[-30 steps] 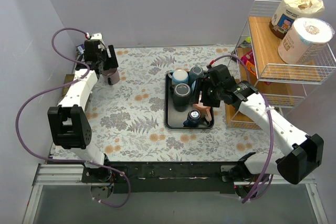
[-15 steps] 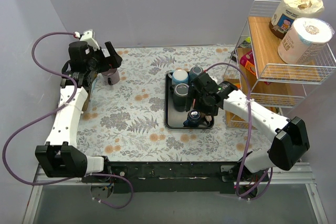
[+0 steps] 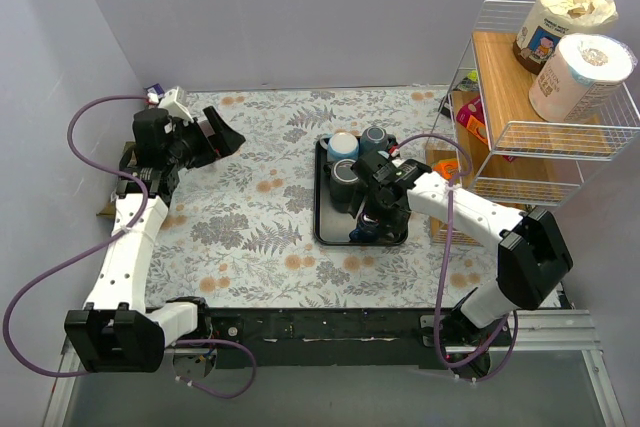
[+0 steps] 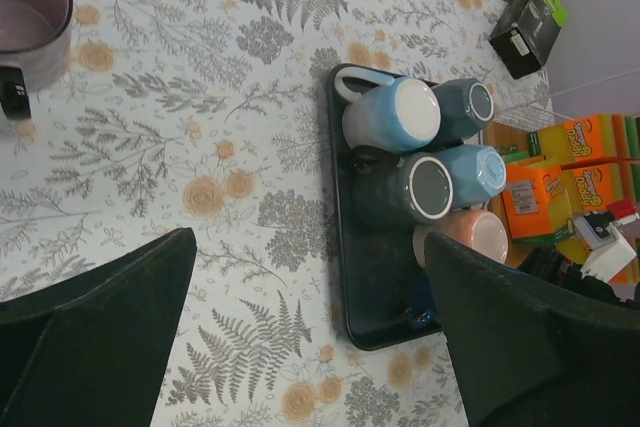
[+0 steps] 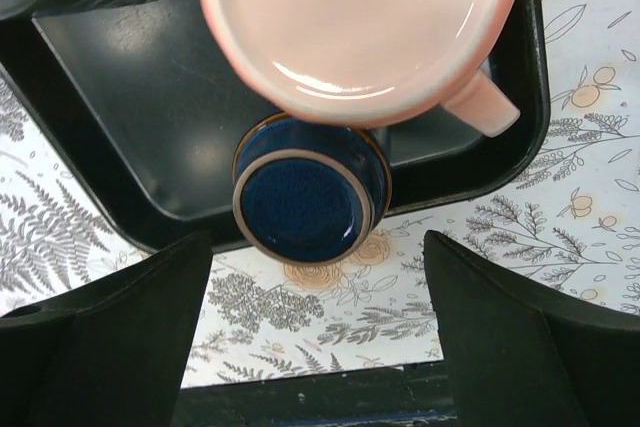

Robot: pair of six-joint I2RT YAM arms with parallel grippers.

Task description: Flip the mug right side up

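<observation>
Both fingers of the right gripper (image 5: 310,337) are spread wide and hold nothing; they hang above the dark blue mug (image 5: 308,190), which stands upside down in the near corner of the black tray (image 5: 120,77), its base ring facing the wrist camera. This mug looks like the one to turn right side up, and the open fingers on either side of it suggest that the arm is lining up to take it by the body. A pink mug (image 5: 360,22) stands just beside it and partly over it in the right wrist view, with its handle (image 5: 480,102) pointing to the tray rim, so there is little room on that side and a finger could knock it. The other mugs in the tray, a light blue one (image 4: 392,115) and a dark grey one (image 4: 400,189) among them, stand upside down and are packed closely together. The left gripper (image 3: 215,135) is also open and empty, high at the far left of the floral table (image 3: 260,217) and well apart from the tray. A grey mug (image 4: 30,32) stands upright on the table near it, mouth upward.
</observation>
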